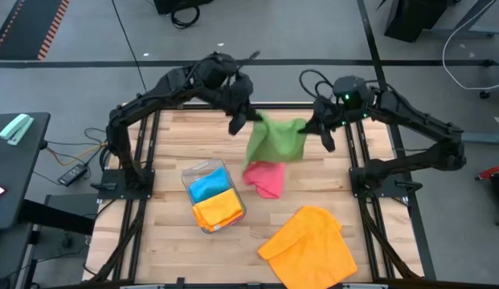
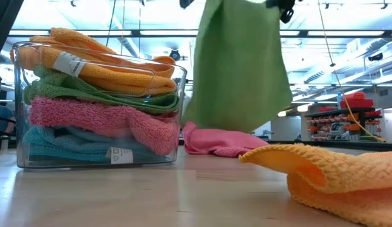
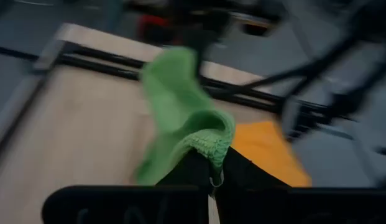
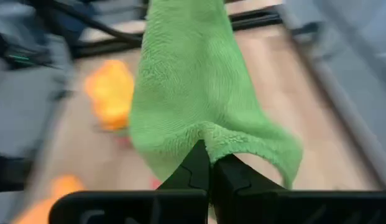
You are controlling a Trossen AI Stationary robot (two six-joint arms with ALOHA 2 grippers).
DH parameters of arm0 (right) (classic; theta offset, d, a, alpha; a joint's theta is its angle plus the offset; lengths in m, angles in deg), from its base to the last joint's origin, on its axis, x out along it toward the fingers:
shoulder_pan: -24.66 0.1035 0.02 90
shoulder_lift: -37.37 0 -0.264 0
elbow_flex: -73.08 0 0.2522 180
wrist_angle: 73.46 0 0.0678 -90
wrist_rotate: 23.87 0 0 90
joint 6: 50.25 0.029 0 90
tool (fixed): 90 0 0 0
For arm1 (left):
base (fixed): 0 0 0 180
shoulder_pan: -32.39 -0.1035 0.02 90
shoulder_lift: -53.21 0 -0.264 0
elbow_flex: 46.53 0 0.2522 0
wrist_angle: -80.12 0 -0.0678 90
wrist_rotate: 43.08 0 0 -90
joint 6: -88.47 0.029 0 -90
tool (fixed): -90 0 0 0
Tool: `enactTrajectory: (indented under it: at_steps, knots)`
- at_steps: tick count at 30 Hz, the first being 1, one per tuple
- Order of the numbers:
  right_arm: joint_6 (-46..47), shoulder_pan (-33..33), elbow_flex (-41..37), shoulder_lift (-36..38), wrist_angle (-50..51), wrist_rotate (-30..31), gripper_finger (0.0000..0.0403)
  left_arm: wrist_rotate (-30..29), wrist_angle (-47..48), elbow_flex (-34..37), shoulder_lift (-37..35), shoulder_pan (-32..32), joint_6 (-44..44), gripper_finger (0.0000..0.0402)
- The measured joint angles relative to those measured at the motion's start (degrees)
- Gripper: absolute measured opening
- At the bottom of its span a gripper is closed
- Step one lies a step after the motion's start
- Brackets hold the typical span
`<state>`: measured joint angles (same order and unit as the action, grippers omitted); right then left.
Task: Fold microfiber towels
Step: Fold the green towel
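Observation:
A green microfiber towel hangs spread between my two grippers above the far middle of the table. My left gripper is shut on its left upper part and my right gripper is shut on its right upper part. The towel's lower edge hangs over a crumpled pink towel that lies on the table. A rumpled orange towel lies at the near right. My left gripper pinches a bunched upper edge of the green towel between its two fingers, coming slantwise from above on the table's left. The cloth hangs down and away from the fingers. My right gripper pinches a gathered fold at the towel's upper edge between its two fingers, slanting down from the table's right. The cloth drapes below, lifted off the table, sagging slightly between the two holds.
A clear plastic tray at the table's centre left holds folded towels, blue and orange from above and stacked orange, green, pink and blue in the low view. Bare wood lies at the near left. Black frame rails border the table.

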<state>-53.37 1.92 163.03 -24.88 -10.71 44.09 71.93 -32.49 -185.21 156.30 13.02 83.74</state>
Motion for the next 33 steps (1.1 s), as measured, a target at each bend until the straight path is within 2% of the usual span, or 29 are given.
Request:
enactTrajectory:
  at_steps: [8,12,17,22,25,29,33]
  knots:
    - [-18.53,-12.49,0.89,-3.17,0.22,15.84,0.0005,-14.33,-3.99,0.11,3.2,-5.8,12.93,0.0007]
    - [-26.85,-19.25,0.84,-4.92,-4.63,17.33,0.0005,-18.07,-11.54,0.09,3.19,-8.97,16.51,0.0015]
    - [-28.07,-24.42,0.84,-6.12,-5.99,17.08,0.0005,-18.86,-13.86,0.09,3.15,-11.5,17.16,0.0015]
    - [-26.9,-24.14,0.84,-6.85,2.04,9.66,0.0005,-18.57,-10.42,2.61,3.13,-8.68,17.59,0.0008]
    - [-25.44,-21.71,-0.07,-7.88,6.56,6.25,0.0005,-16.98,-9.34,5.74,3.13,-5.45,16.84,0.002]
    - [-23.51,-16.83,-4.76,-7.89,9.52,5.3,0.0005,-15.9,-7.01,11.34,3.13,-0.37,15.87,0.003]
    - [-19.36,-11.87,-11.21,-7.88,9.7,5.37,0.0005,-15.8,-7.21,17.94,3.22,4.09,15.4,0.0021]
